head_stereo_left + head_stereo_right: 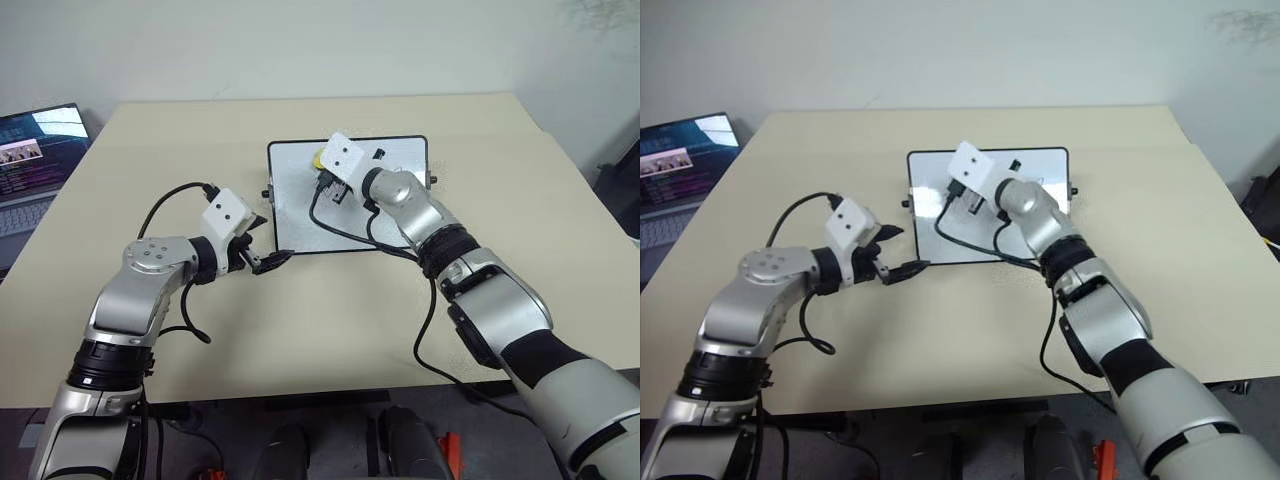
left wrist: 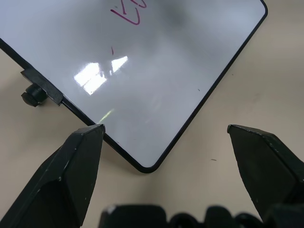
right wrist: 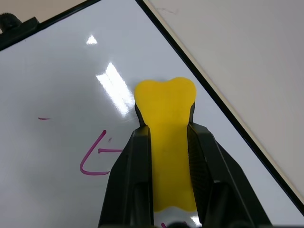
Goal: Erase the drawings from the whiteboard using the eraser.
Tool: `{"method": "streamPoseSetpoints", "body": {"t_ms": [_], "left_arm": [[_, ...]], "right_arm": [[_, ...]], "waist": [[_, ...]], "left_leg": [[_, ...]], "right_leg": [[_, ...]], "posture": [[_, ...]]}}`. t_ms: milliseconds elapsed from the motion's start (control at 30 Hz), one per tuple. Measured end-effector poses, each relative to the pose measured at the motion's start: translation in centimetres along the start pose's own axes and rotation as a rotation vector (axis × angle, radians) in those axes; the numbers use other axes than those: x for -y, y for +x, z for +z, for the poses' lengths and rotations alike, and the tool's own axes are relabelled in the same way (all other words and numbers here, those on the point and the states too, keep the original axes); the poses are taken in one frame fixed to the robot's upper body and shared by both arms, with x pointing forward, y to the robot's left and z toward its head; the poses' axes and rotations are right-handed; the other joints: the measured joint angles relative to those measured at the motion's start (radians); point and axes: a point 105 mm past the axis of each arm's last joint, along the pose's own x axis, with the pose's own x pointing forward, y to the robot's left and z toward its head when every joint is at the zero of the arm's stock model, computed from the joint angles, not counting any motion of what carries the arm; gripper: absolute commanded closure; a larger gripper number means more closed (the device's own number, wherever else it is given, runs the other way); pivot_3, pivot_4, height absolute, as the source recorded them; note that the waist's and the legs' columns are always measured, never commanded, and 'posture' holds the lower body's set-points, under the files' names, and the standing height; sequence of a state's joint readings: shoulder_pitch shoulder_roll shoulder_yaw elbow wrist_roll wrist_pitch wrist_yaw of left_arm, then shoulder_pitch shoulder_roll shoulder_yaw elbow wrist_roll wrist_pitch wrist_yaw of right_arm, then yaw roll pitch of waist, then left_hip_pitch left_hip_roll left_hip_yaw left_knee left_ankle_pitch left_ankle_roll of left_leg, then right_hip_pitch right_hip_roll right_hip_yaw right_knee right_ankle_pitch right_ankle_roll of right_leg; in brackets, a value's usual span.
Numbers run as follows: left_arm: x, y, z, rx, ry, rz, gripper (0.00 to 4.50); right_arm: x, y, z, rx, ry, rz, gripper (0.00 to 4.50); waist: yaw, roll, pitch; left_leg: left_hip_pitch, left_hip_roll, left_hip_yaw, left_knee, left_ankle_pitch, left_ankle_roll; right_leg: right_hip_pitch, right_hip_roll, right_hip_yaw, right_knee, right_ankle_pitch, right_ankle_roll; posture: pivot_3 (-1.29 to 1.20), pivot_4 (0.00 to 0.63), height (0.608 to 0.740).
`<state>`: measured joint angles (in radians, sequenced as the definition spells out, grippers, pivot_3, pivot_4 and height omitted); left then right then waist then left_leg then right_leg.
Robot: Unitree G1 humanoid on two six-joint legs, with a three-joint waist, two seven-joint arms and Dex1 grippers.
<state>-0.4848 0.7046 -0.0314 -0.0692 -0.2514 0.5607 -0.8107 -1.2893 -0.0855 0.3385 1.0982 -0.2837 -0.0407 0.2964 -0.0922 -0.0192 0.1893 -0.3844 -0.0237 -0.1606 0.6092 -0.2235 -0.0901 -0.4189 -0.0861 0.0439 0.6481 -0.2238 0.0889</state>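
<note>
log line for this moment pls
right claw: shut on eraser over whiteboard | left claw: open at board's near corner | drawings: marks remain

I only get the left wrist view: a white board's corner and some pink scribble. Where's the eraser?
Observer: The eraser is in the right gripper, jaws shut on it, over the whiteboard near its far edge.
Operator: Any scribble close to it?
Observer: Yes, a pink mark lies just beside the eraser.
Operator: Anything around besides the board?
Observer: A laptop, screen lit, sits off to the robot's left, past the table edge.
</note>
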Motion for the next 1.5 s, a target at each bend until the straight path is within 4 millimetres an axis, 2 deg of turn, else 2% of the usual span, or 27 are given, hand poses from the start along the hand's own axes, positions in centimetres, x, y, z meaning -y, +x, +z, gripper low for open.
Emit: {"method": "streamPoseSetpoints", "body": {"t_ms": [133,233,400,467,667,733,933,1033,1167,1300,1500], "left_arm": [[0.0,0.0,0.0,0.001,-0.001,0.004,0.0],[-0.1,0.0,0.0,0.002,-0.004,0.006,0.0],[-0.3,-0.2,0.2,0.007,-0.002,0.017,0.0],[-0.4,-0.3,0.3,0.012,-0.003,0.023,0.0],[-0.5,-0.4,0.3,0.013,-0.003,0.023,0.0],[-0.5,-0.4,0.3,0.013,-0.003,0.022,0.0],[-0.5,-0.4,0.3,0.013,-0.003,0.021,0.0],[-0.4,-0.4,0.4,0.014,-0.002,0.02,0.0],[-0.4,-0.4,0.4,0.014,-0.002,0.017,0.0],[-0.4,-0.4,0.4,0.014,-0.002,0.017,0.0],[-0.4,-0.4,0.4,0.015,-0.002,0.017,0.0]], "right_arm": [[-1.1,0.3,0.1,-0.001,-0.003,0.026,3.83],[-2.8,0.5,0.1,-0.005,0.014,0.083,3.83],[-7.8,0.1,-1.1,-0.002,0.02,0.261,3.83],[-9.0,-0.1,-1.4,-0.004,0.024,0.294,3.83],[-7.8,0.1,-2.0,-0.042,0.026,0.238,3.85],[-6.3,0.3,-2.0,-0.054,0.027,0.171,3.85],[0.3,-0.2,-2.8,-0.098,0.085,-0.077,3.86],[1.6,-0.4,-3.0,-0.102,0.099,-0.136,3.86],[1.3,-0.3,-2.6,-0.093,0.099,-0.13,3.86],[0.3,0.0,-2.2,-0.078,0.106,-0.095,3.86],[-3.9,0.9,-0.2,-0.023,0.123,0.037,3.87]], "waist": [[-0.004,0.0,0.0],[-0.011,0.0,0.0],[-0.017,0.0,-0.001],[-0.019,0.0,-0.001],[-0.01,0.0,-0.001],[-0.003,0.0,-0.001],[0.009,0.0,-0.001],[0.005,0.0,-0.001],[0.003,0.0,-0.001],[-0.004,0.0,-0.001],[-0.026,0.0,-0.001]], "left_leg": [[0.004,0.0,0.0,0.0,0.0,0.0],[0.008,0.001,0.0,0.0,0.0,0.0],[0.02,0.001,0.0,-0.001,0.0,0.0],[0.022,0.001,0.0,0.0,0.0,0.001],[0.023,0.001,-0.003,0.0,0.004,0.005],[0.022,0.001,-0.003,0.001,0.004,0.005],[0.021,0.001,-0.003,0.0,0.004,0.005],[0.02,0.001,-0.002,-0.003,0.003,0.004],[0.018,0.001,-0.002,-0.004,0.003,0.004],[0.019,0.001,-0.001,-0.004,0.003,0.004],[0.019,0.002,-0.001,-0.005,0.003,0.004]], "right_leg": [[0.003,0.001,0.0,0.0,0.0,0.0],[0.007,0.001,0.0,0.0,0.0,0.0],[0.019,0.001,0.001,0.0,-0.003,0.005],[0.021,0.001,0.001,0.001,-0.003,0.004],[0.024,0.003,0.001,0.001,-0.002,0.004],[0.024,0.003,0.001,0.001,-0.002,0.003],[0.023,0.003,0.001,-0.001,-0.002,0.003],[0.021,0.003,0.001,-0.002,-0.003,0.003],[0.018,0.003,0.001,-0.002,-0.003,0.002],[0.018,0.003,0.001,-0.001,-0.003,0.002],[0.016,0.003,0.002,0.0,-0.003,0.002]], "posture": [[0.0,0.15,0.74],[0.0,0.15,0.74],[0.0,0.15,0.74],[0.0,0.15,0.74],[0.0,0.15,0.74],[0.0,0.15,0.74],[0.0,0.15,0.74],[0.0,0.15,0.74],[0.0,0.15,0.74],[0.0,0.15,0.74],[0.0,0.15,0.74]]}}
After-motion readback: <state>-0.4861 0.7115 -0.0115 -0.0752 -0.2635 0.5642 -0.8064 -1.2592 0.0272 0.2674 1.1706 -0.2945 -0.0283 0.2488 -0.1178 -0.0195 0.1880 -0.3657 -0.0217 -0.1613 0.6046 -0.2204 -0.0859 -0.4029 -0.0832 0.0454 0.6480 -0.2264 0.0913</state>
